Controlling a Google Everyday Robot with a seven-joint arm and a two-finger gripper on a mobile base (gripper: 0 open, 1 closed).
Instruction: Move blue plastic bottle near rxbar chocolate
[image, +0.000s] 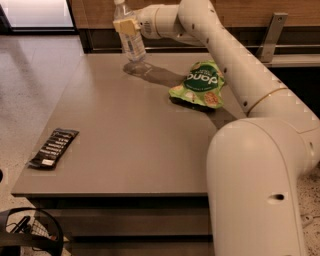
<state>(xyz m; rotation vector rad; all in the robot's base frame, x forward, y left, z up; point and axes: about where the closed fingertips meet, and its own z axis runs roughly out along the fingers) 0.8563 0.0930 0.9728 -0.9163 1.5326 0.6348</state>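
Gripper (126, 25) @ far table (125, 140) edge, jaws clamped on blue plastic bottle (133, 46) (upper part).

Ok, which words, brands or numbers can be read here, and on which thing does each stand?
On the green chip bag: large white letters, upside down, not surely readable.
On the rxbar chocolate: rows of white lettering, too small to read.
On the blue plastic bottle, held by the gripper at the far edge of the table: nothing readable.
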